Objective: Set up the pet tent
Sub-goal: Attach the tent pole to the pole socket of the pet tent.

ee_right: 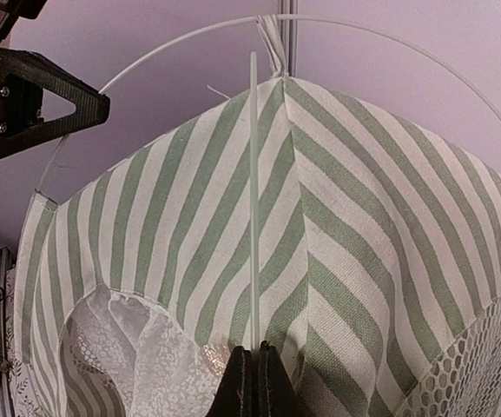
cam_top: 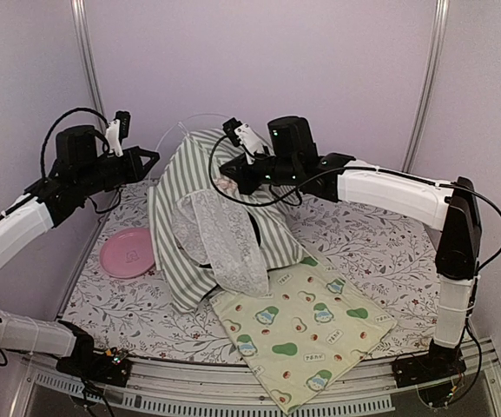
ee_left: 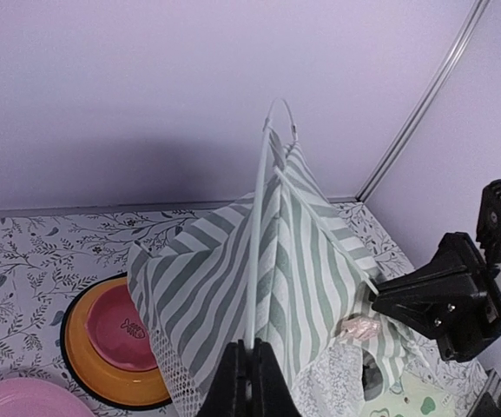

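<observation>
The pet tent point(cam_top: 189, 204), sage-green and white striped, stands half raised at the middle of the table, and its white lace curtain point(cam_top: 224, 239) hangs at the front. My left gripper point(cam_top: 152, 159) is at the tent's upper left. In the left wrist view the left gripper point(ee_left: 250, 354) is shut on a thin white pole point(ee_left: 256, 243) that runs up to the tent's peak. My right gripper point(cam_top: 227, 168) is at the tent's upper right. In the right wrist view the right gripper point(ee_right: 253, 354) is shut on another thin white pole point(ee_right: 253, 200) lying along the striped fabric point(ee_right: 346, 226).
A pale yellow avocado-print mat point(cam_top: 306, 326) lies at the front right, partly under the tent. A pink plate point(cam_top: 128, 253) sits left of the tent. An orange pet bowl point(ee_left: 102, 347) with a pink inset sits behind the tent's left side. Walls close the back and sides.
</observation>
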Controlling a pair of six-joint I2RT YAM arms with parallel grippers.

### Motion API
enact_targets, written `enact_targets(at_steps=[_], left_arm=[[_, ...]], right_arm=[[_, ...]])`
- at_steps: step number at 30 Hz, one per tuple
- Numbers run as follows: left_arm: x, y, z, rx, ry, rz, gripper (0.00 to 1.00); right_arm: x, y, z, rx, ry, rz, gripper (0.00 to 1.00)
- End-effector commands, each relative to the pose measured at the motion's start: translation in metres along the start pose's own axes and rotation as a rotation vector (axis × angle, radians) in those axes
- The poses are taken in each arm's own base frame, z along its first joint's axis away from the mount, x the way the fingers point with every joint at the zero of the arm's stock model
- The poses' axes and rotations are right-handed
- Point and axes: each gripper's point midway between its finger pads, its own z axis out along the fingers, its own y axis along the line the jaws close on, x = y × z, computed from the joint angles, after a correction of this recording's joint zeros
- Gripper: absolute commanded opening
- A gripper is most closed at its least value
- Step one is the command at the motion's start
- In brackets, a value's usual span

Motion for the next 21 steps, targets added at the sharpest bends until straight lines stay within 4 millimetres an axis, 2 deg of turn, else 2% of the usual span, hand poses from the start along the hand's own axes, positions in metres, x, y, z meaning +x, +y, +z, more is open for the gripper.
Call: enact_targets(at_steps=[1,10,21], left_arm=[[-0.032,-0.003,-0.01,0.017,-0.13,-0.001,0.0],[-0.024,0.0,-0.007,0.013,-0.11,-0.004,0.0],[-0.024,-0.005,-0.009,0.038,-0.111,0.002,0.0]], right_arm=[[0.016,-0.009,-0.001,0.03,0.085,0.027,0.0],[0.006,0.0,-0.004,-0.019,0.039,0.034,0.0],[0.006,-0.004,0.005,-0.006,0.053,0.053,0.0]])
